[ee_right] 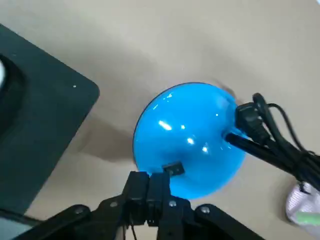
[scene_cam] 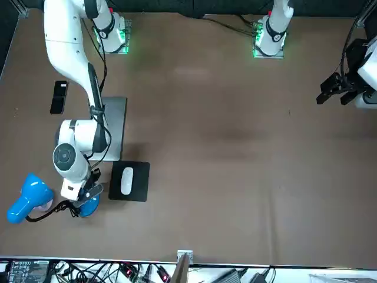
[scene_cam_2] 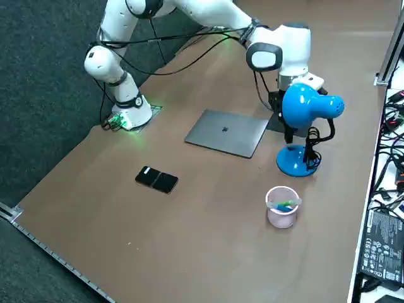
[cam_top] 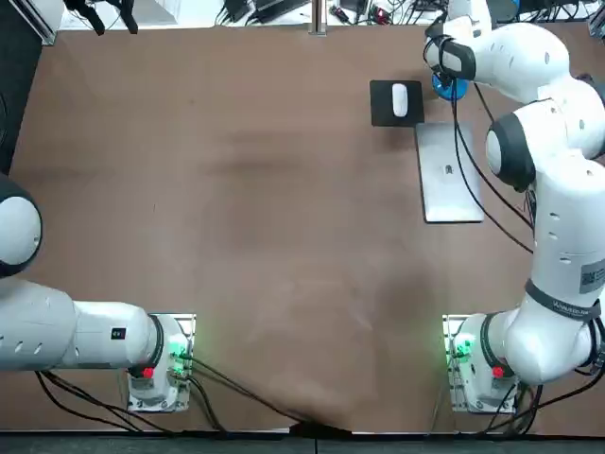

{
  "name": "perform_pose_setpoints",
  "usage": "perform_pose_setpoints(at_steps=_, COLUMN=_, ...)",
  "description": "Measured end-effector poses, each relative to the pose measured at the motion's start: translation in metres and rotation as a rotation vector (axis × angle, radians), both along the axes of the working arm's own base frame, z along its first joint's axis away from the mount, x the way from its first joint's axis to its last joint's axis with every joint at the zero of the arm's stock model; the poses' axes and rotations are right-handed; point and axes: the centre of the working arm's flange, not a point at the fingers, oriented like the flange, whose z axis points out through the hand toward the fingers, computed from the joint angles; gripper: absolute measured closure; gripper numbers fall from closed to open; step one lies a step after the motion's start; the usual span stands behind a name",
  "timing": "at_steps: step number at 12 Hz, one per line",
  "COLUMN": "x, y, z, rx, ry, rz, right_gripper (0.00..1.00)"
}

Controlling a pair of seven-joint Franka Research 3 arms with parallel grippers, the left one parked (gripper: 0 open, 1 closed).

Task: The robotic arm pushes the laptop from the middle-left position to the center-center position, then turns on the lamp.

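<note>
Right gripper (ee_right: pixel 149 181), fingers pressed together and holding nothing, hovers over the near rim of the blue desk lamp's (scene_cam_2: pixel 307 107) round base (ee_right: pixel 190 135), its tips just short of a small black switch (ee_right: pixel 172 169). Beyond it, the closed silver laptop (cam_top: pixel 449 173) lies flat on the table (cam_top: pixel 236 236), just beside the black mouse pad (cam_top: pixel 383 112). The lamp step appears to be in hand, and the next move calls for a short, well-aimed press on that switch without shoving the light base aside.
</note>
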Motion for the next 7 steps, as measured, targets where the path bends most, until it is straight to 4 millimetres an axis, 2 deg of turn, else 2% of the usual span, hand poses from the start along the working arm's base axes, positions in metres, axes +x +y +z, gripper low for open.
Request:
perform_pose_setpoints(at_steps=4, x=-0.006, y=0.005, z=0.047, rx=0.003, ry=0.023, rz=-0.034, right_gripper=0.98)
perform_pose_setpoints(at_steps=7, x=-0.015, y=-0.001, z=0.102, rx=0.031, ry=0.025, rz=-0.078, right_gripper=0.97)
